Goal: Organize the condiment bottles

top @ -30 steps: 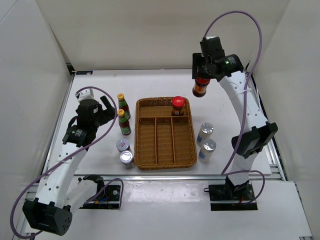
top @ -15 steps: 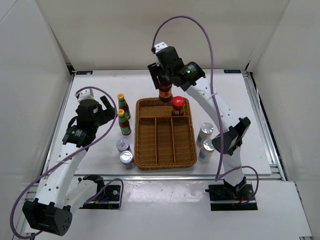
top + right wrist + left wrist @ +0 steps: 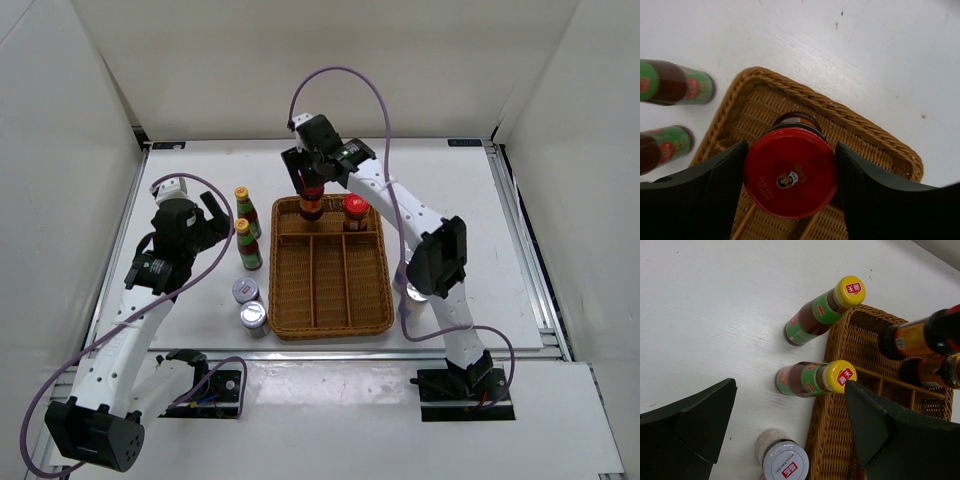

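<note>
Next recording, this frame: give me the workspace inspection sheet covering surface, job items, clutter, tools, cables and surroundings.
Surface: white table, with a wicker tray in the middle.
Job's things: a red-capped jar stands in the tray's far compartment. A second red-capped jar is held at that compartment's left end; whether it has landed is unclear. Yellow-capped bottles and silver-lidded jars stand left of the tray.
Clutter: nothing seen.
Grippers: the right tool is shut on the second red-capped jar. The left tool is open and empty.
Cables: purple cables loop off both arms.
Surroundings: white walls.
</note>
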### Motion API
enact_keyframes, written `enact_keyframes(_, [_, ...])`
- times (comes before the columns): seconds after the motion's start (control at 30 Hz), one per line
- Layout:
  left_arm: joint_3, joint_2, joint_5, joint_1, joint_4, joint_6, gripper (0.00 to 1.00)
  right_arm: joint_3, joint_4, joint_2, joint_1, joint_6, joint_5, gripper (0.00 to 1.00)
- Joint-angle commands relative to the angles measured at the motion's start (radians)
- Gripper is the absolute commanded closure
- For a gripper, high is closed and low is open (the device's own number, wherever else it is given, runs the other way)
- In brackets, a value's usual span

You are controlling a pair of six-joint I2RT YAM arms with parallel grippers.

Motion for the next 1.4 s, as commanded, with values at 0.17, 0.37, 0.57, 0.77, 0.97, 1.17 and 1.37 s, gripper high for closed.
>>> enact_keyframes(0.17, [0.000, -0.019, -0.017, -0.004, 0.004, -0.002, 0.00, -0.038, 0.158, 0.020, -0.012, 0.033, -0.051, 0.85])
enact_keyframes(0.37, [0.000, -0.019, -0.026, -0.004, 0.004, -0.002, 0.00, -0.038, 0.167, 0.011, -0.023, 0.054, -0.033, 0.50])
enact_keyframes(0.57, [0.000, -0.019, -0.036, -0.004, 0.004, -0.002, 0.00, -0.001, 0.085, -0.015, -0.023, 0.064, 0.027, 0.00])
enact_keyframes(0.77, [0.000, -0.019, -0.036, -0.004, 0.004, -0.002, 0.00, 0.022, -0.059, -0.194, -0.046, 0.053, 0.235, 0.00])
enact_keyframes(0.97, [0.000, -0.039, -0.036, -0.004, 0.004, -0.002, 0.00, -0.378, -0.156, -0.512, -0.289, 0.185, 0.015, 0.00])
enact_keyframes(1.17, [0.000, -0.028, -0.017, -0.004, 0.004, -0.002, 0.00, -0.722, -0.169, -0.656, -0.420, 0.222, -0.068, 0.03])
enact_keyframes(1.37, [0.000, -0.028, -0.017, -0.004, 0.004, -0.002, 0.00, -0.885, -0.149, -0.667, -0.420, 0.193, -0.103, 0.09])
